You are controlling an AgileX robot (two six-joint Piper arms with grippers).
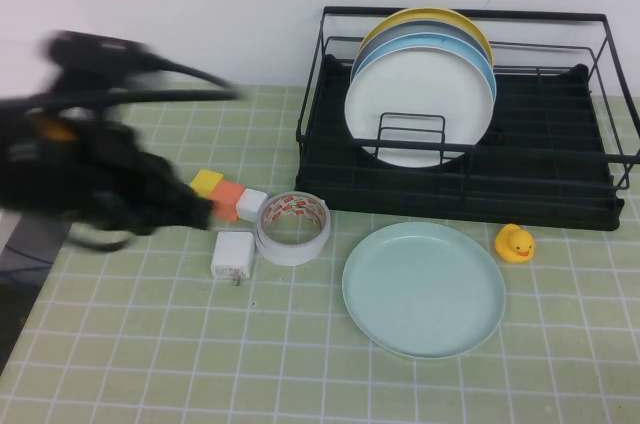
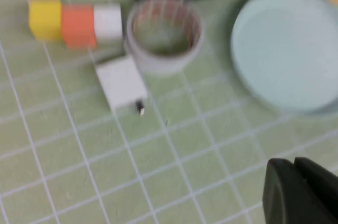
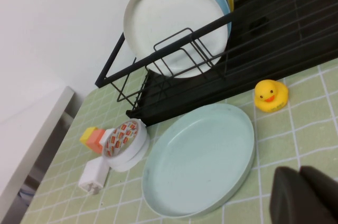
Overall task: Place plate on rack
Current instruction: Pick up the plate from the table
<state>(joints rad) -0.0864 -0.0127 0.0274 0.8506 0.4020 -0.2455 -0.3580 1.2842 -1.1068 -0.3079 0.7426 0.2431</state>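
From the left, my left gripper (image 1: 195, 206) hangs high over the mat beside the row of small blocks, its arm smeared with motion in the high view; only a dark finger tip shows in its own wrist camera, so I cannot tell whether its fingers are apart or together, and it carries nothing I can see. Just beside it sit 3 cubes in a line, a yellow block (image 1: 207, 182), an orange block (image 1: 228, 198) and a white block (image 1: 251, 204), then a white charger (image 1: 232, 256) and a roll of tape (image 1: 293, 227), all clustered near the rack's front left corner. I judge that clutter to be the main nuisance for any approach from this side. Next comes the plate (image 1: 423, 289), lying flat on the mat in front of the rack (image 1: 560, 174), apart from it; flat like that, it offers only its rim to pinch, so I expect a lift will need an edge grip. In the rack, 1 white plate (image 1: 419, 104) stands upright in front of a light blue plate (image 1: 470, 49) and a yellow plate (image 1: 425, 16), leaving the right portion open. A rubber duck (image 1: 515, 243) sits just right of the plate. My right gripper (image 3: 306, 195) is near the plate's right side, seen only in its wrist view, fingers closed
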